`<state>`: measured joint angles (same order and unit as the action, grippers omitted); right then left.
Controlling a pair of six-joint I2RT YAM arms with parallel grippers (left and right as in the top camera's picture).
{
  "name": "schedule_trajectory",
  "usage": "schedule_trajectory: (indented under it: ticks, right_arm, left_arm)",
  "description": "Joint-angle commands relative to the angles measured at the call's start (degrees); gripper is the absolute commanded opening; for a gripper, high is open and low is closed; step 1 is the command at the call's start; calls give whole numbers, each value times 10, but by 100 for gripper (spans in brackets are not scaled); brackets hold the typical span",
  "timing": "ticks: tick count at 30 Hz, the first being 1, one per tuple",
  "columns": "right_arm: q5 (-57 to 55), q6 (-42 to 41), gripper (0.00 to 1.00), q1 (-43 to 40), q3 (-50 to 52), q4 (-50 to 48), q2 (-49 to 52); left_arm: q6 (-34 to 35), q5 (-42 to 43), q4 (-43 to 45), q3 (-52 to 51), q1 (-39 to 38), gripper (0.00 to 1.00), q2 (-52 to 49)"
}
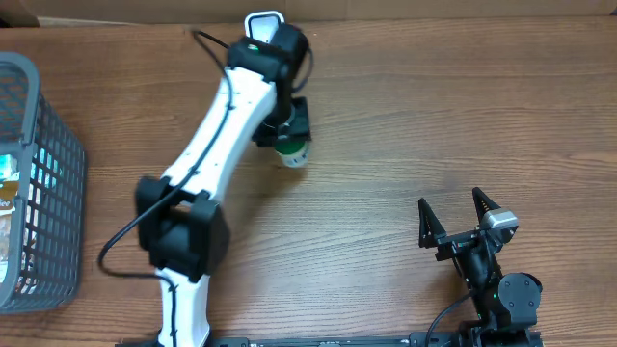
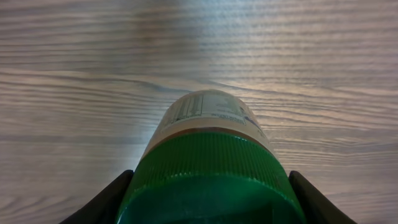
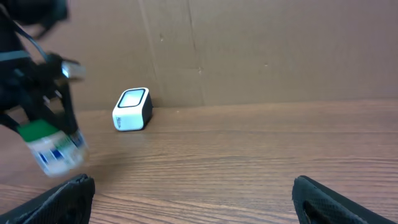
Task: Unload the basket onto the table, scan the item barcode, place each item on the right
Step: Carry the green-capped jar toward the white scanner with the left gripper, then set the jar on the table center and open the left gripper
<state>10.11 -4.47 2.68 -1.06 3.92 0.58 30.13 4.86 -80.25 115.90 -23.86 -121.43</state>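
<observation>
Overhead: fixed, looking straight down on the wooden surface, a distant, wide view. Left wrist: tilted down at the surface, very close behind the green-capped bottle, which fills the lower frame. Right wrist: low, near-horizontal, facing the cardboard wall. Shared with overhead: the green-capped bottle and the white scanner.
</observation>
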Motion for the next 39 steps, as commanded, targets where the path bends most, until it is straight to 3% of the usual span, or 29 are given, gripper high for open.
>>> schedule_trajectory:
  ticks: [1,10,11,14,18,22,25,31,33,39]
  right_arm:
    - [1,0,100,3,6,-3,-4]
    - [1,0,100,3,6,-3,-4]
    - [1,0,100,3,6,-3,-4]
    - [1,0,100,3,6,-3,-4]
    - [1,0,100,3,6,-3,-4]
    - [1,0,100,3,6,-3,-4]
    - [1,0,100,3,6,-3,-4]
    - [1,0,100,3,6,-3,-4]
    - [1,0,100,3,6,-3,-4]
    - [1,0,100,3,6,-3,-4]
  left_arm:
    - [2,-5,7,1,-29,41,-42]
    - [-5,-50,34,1,-55,43,-99]
    - [-5,-50,35,1,-55,46,-99]
    - [-6,-39,36,1,-55,66,-99]
    - [-9,-38,33,1,-55,73,-99]
    - [-20,-38,16,19,-46,73,-99]
    - [-33,-49,-28,82,-31,73,-99]
    - [-49,-85,-166,313,7,73,-91]
    - [-84,-54,-166,361,19,75,-75]
    - [-86,-51,-166,386,75,78,26]
